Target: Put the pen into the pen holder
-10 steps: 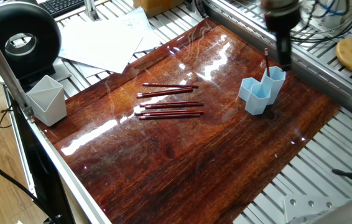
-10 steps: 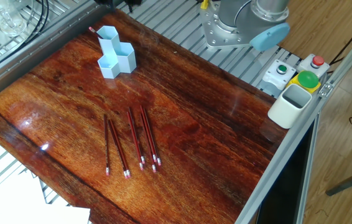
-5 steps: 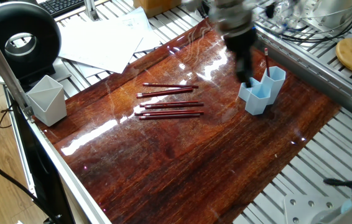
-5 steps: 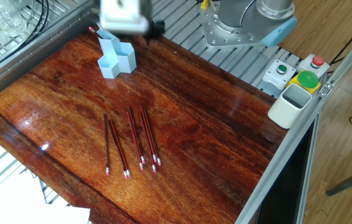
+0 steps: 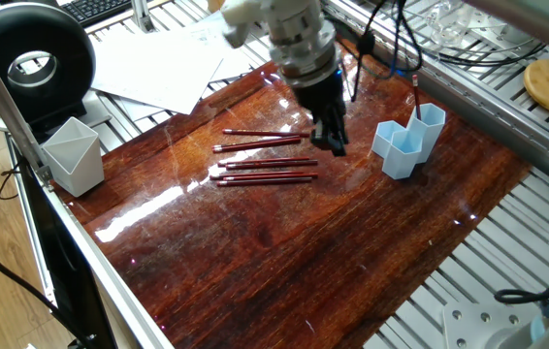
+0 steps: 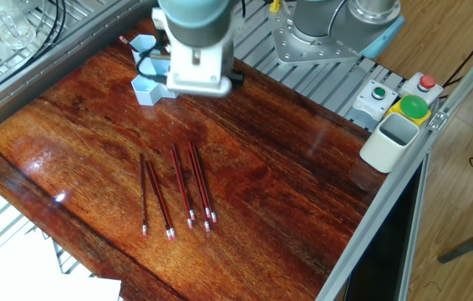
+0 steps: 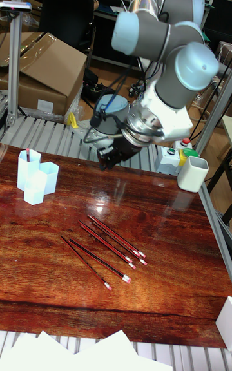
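Several dark red pens [image 5: 263, 160] lie side by side on the wooden table top [image 5: 294, 242], also seen in the other fixed view [image 6: 178, 188] and the tall view [image 7: 103, 248]. The light blue pen holder [image 5: 408, 141] stands near the far right edge with one pen [image 5: 415, 97] upright in its tallest tube. My gripper [image 5: 331, 141] hangs open and empty between the holder and the lying pens, well above the table. In the other fixed view my wrist [image 6: 193, 50] covers part of the pen holder [image 6: 143, 90]. The tall view shows the gripper [image 7: 106, 160] right of the pen holder [image 7: 35, 181].
A pale grey angular cup [image 5: 73, 155] stands at the table's left corner and another cup stands beside a button box [image 6: 404, 96]. White papers [image 5: 158, 63] and a black round device [image 5: 32, 63] lie beyond the far left edge. Slotted metal rails [image 5: 507, 233] surround the wooden top.
My gripper has left the pen holder and travelled left across the table toward the lying pens. The pen stays standing in the holder.
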`<action>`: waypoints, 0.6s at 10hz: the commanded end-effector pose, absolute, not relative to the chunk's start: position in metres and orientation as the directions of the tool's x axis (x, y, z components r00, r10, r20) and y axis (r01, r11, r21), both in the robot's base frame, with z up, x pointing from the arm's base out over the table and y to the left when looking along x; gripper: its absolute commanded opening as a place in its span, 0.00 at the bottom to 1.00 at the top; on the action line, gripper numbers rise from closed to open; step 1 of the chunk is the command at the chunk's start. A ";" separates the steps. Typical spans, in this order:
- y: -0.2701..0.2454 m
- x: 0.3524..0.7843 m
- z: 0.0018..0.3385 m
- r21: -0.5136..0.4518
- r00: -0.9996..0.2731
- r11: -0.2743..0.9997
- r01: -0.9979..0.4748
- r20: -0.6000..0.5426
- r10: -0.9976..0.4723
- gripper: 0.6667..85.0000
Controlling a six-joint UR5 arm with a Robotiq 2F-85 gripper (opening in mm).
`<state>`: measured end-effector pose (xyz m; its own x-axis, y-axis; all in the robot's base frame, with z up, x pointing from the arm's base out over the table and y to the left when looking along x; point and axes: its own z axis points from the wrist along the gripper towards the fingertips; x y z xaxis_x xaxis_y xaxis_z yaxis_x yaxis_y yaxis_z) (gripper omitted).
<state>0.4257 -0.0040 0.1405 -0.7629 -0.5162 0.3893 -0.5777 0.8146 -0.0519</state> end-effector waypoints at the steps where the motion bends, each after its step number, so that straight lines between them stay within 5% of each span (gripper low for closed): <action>1: 0.000 0.437 0.134 -0.075 -0.752 0.792 -0.606 0.378 -0.540 0.30; 6: 0.022 0.465 0.121 -0.051 -0.718 0.744 -0.666 0.313 -0.622 0.37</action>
